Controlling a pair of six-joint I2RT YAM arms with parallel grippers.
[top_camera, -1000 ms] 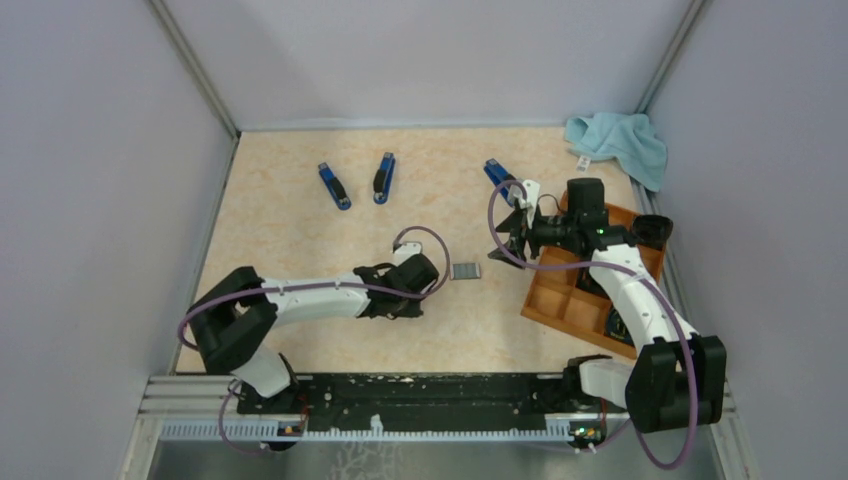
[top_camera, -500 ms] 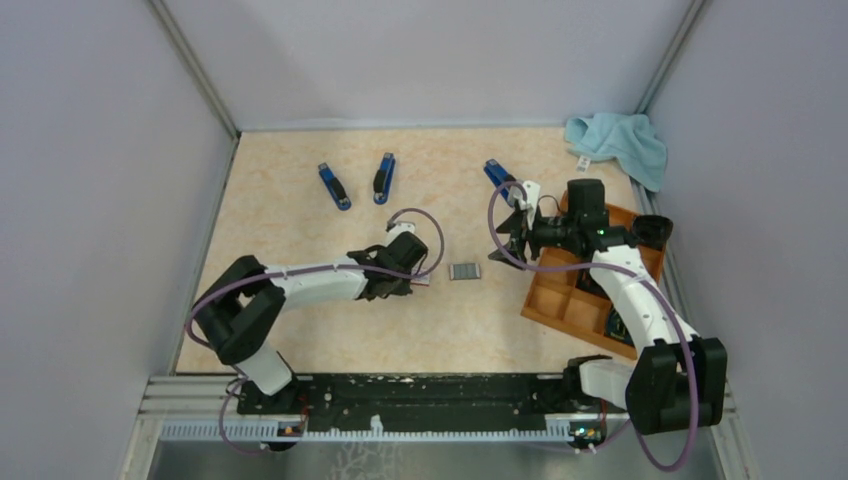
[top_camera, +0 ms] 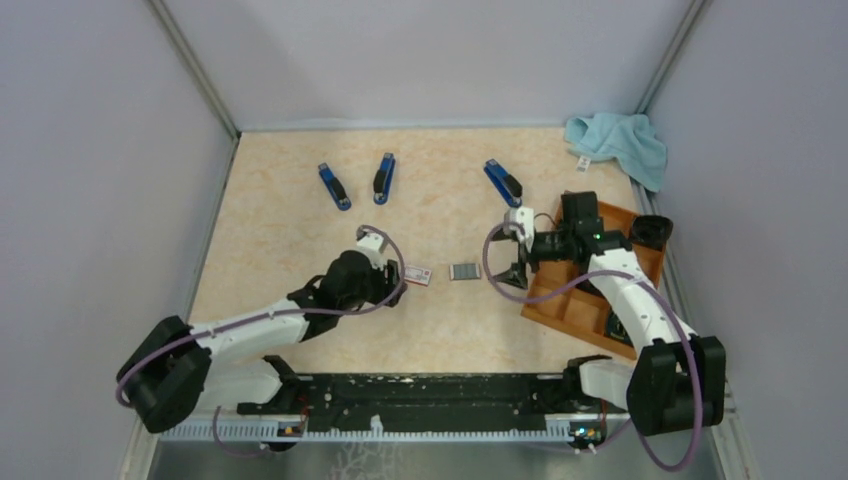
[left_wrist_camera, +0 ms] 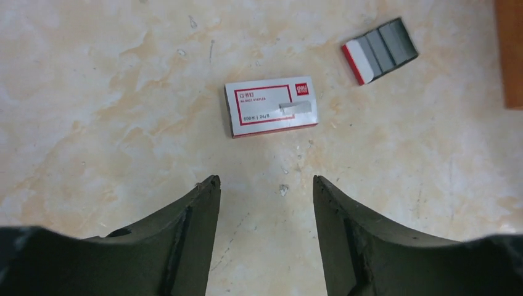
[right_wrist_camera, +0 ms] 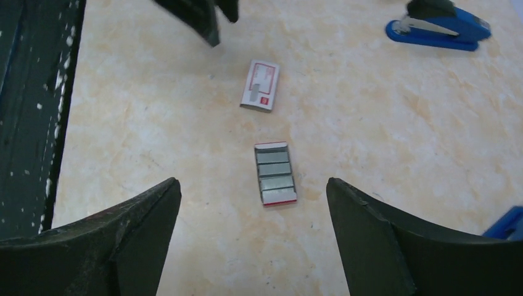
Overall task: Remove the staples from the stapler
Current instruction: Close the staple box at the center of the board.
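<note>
Three blue staplers lie at the back of the table: one, a second and a third. Grey strips of staples sit side by side in a small red-edged open tray at mid-table, directly ahead of my right gripper, which is open and empty. The same staples show at the upper right of the left wrist view. My left gripper is open and empty, a short way back from a small white box with a red label lying flat on the table.
A wooden compartment tray stands at the right under the right arm. A teal cloth lies bunched in the back right corner. Grey walls close in the table on three sides.
The left gripper has opened, left the white box on the table and moved up and to the left. The right gripper has opened wider and come nearer, toward the staples.
</note>
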